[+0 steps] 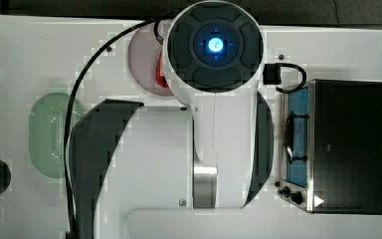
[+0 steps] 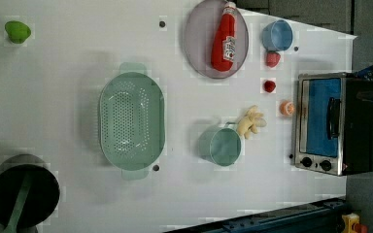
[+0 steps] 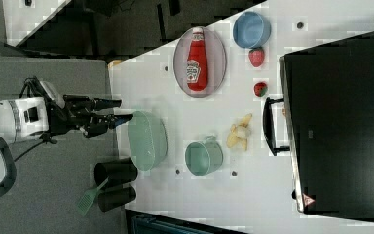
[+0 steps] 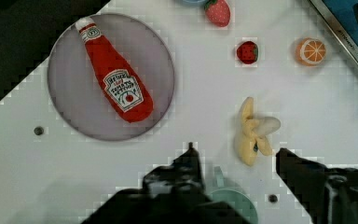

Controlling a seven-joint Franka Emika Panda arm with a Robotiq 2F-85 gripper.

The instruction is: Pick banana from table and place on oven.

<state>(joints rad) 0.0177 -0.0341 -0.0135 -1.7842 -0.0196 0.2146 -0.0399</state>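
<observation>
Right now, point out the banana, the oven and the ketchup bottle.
banana [image 4: 252,133], wrist view, on its pale-yellow peel.
oven [image 2: 324,118], left view, on its blue glass door.
ketchup bottle [image 2: 225,43], left view, on its red body near the label.

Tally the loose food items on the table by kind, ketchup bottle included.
banana: 1
strawberries: 2
orange slice: 1
green fruit: 1
ketchup bottle: 1
Total: 6

Dark grey floor [image 3: 53,73] seen beyond white surface in right view. Dark flooring [image 2: 369,204] alongside in left view. Black strip [image 1: 79,7] ran past top view's upper edge.
</observation>
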